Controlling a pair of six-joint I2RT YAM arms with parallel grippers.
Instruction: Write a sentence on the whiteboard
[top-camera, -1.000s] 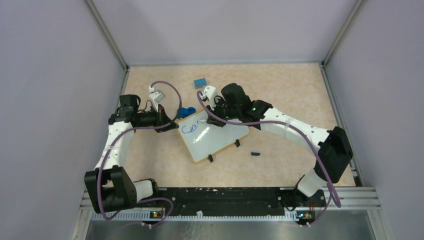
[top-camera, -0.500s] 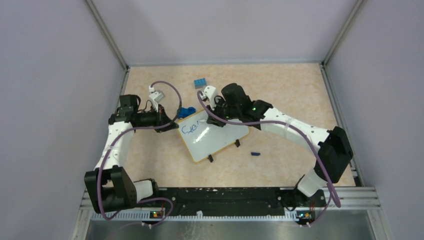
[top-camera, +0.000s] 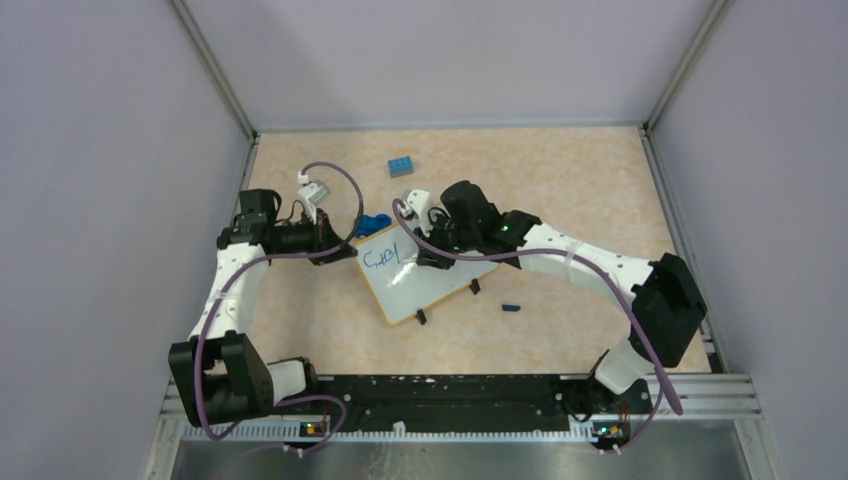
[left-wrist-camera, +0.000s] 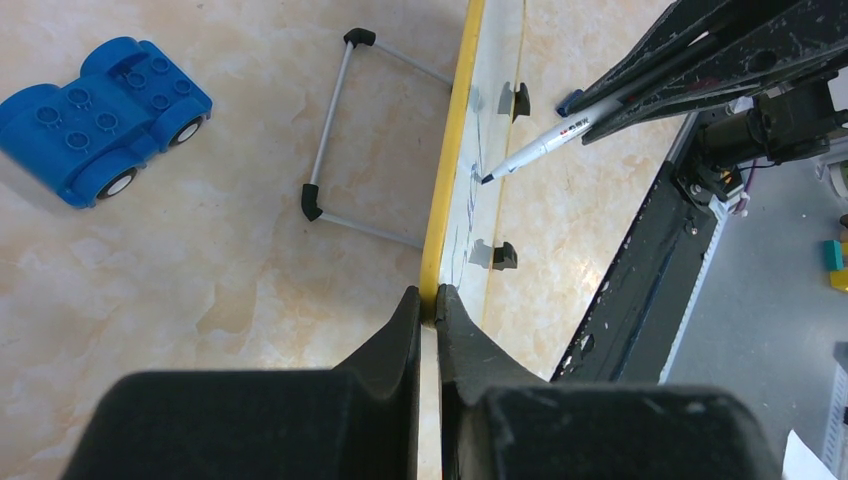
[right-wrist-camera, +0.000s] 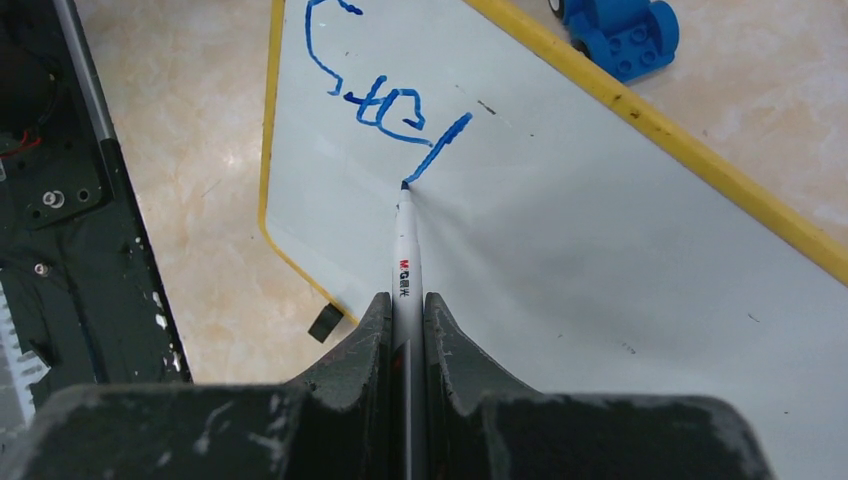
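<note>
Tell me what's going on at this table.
The left gripper clamps the yellow rim of the small white whiteboard, steadying it. The right gripper holds a white marker pen, its tip on the board at the end of a blue stroke. Only a short blue handwritten scrawl is written; most of the board is blank.

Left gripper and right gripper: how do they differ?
The left gripper is shut on the whiteboard, at its yellow rim; the right gripper is shut on a white marker. The left gripper sits at the board's edge; the right gripper is over its face, marker tip on it. Both are black.
</note>
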